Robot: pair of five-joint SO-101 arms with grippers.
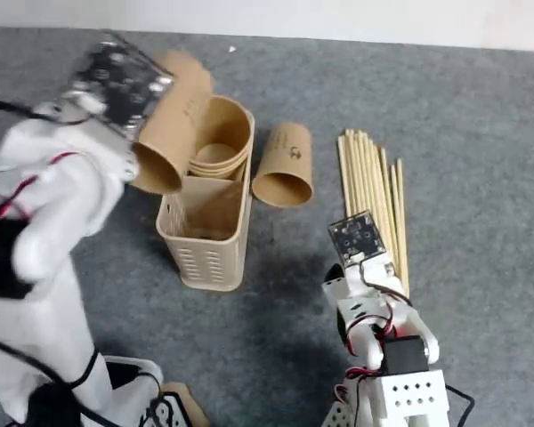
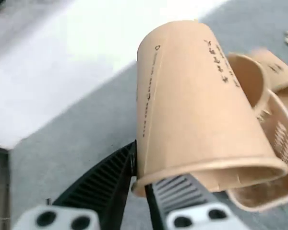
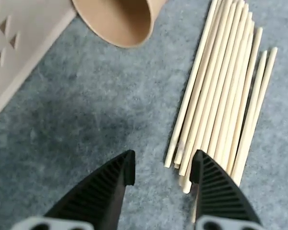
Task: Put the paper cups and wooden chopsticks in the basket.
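Note:
My left gripper [image 2: 141,176] is shut on the rim of a brown paper cup [image 2: 197,105], one finger inside and one outside. That cup [image 1: 169,120] hangs tilted just above the left rim of the beige slotted basket [image 1: 205,258]. Stacked paper cups [image 1: 221,147] sit in the basket's far end. Another paper cup [image 1: 283,167] lies on its side on the grey mat right of the basket. A bundle of wooden chopsticks [image 1: 374,196] lies further right. My right gripper [image 3: 163,167] is open, low over the mat beside the chopsticks' [image 3: 225,96] near ends.
The lying cup's mouth [image 3: 120,19] and a basket wall [image 3: 19,43] are ahead of the right gripper. The right arm's base [image 1: 400,382] stands at the front edge. A white wall strip [image 1: 338,18] borders the mat at the back.

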